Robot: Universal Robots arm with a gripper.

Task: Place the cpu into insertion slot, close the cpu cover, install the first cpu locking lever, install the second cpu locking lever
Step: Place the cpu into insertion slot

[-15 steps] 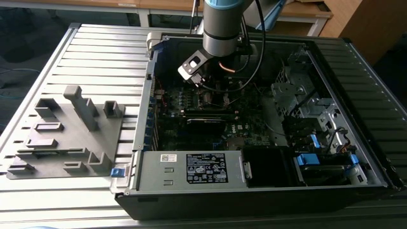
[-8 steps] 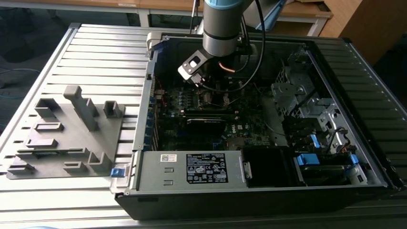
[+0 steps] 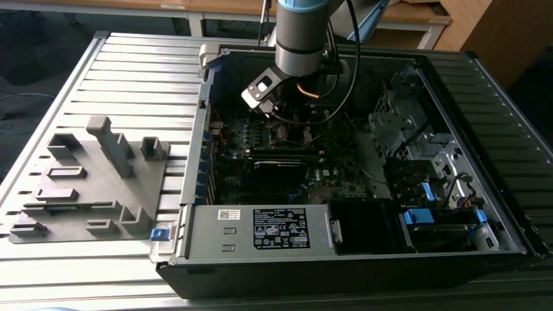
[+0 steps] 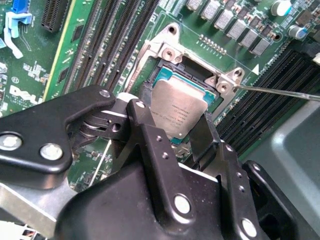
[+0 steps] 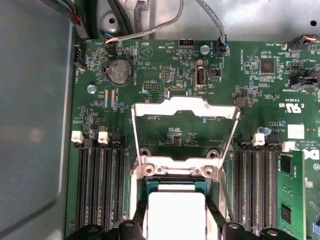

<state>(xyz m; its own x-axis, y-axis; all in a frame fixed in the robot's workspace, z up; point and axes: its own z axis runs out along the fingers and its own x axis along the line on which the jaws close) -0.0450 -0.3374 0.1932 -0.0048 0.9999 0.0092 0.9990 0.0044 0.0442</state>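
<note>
The cpu (image 4: 177,107) is a flat silver square held between my gripper's (image 4: 175,127) two black fingers (image 4: 145,120), which are shut on its opposite edges. It hangs tilted just over the insertion slot (image 4: 172,75) on the green motherboard. In the first wrist view the cpu (image 5: 176,215) sits between the fingers, right above the slot (image 5: 175,185). The cpu cover (image 5: 185,107), a thin silvery frame, stands swung open beyond the slot. A thin locking lever (image 4: 280,92) sticks out sideways from the socket bracket. In the exterior view my gripper (image 3: 274,116) reaches down into the open computer case.
Black memory slots (image 5: 100,185) run along both sides of the socket, with a green memory module (image 5: 290,195) at one side. Grey and black cables (image 3: 333,97) hang beside the arm. The case wall (image 3: 207,116) and a grey fixture block (image 3: 87,181) lie to the exterior view's left.
</note>
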